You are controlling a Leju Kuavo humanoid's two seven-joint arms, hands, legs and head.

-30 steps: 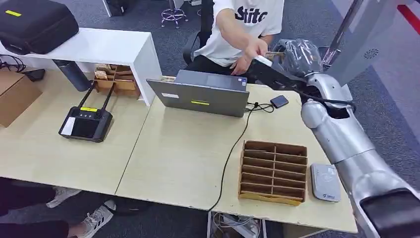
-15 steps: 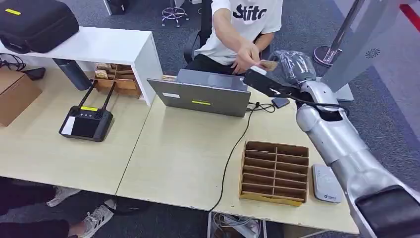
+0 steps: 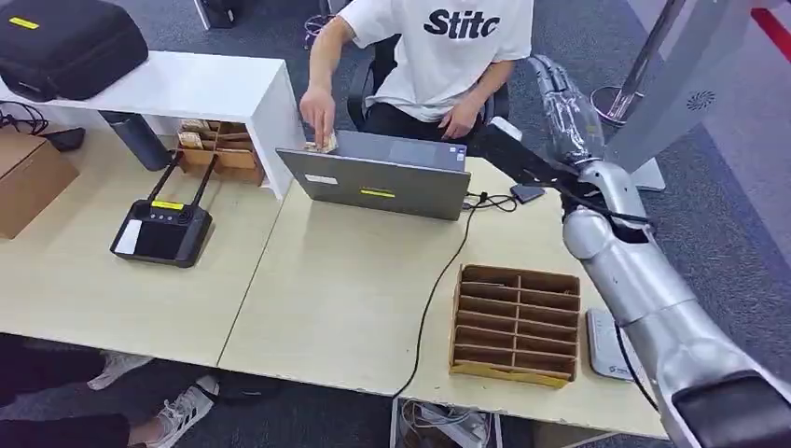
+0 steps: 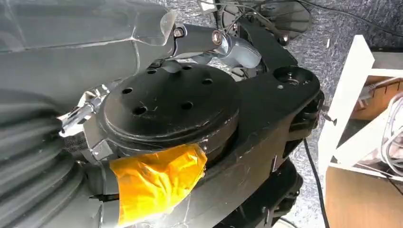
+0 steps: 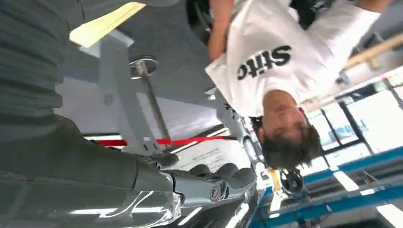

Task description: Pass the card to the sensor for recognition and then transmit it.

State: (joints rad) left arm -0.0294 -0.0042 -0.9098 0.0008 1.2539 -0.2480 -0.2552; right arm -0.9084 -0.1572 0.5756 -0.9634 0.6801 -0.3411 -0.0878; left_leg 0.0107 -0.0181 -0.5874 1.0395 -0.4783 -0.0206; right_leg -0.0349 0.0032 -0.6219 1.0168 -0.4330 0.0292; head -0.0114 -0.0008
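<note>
Robot hand [image 3: 566,107]: right, raised beyond the worktop [image 3: 354,289], fingers extended, holding nothing.
Card [image 3: 326,143]: in person's hand [image 3: 319,114], behind laptop [image 3: 378,184].
Sensor [image 3: 611,345]: beside divider box [image 3: 515,324].

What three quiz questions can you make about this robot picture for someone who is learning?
1. True or false: the laptop lies closed flat on the table.
2. What sits right beside the white sensor? A) a divided cardboard tray B) a black controller C) a black case
3. Which robot hand is raised near the person?
Key: 1 false; 2 A; 3 the right one.
</note>
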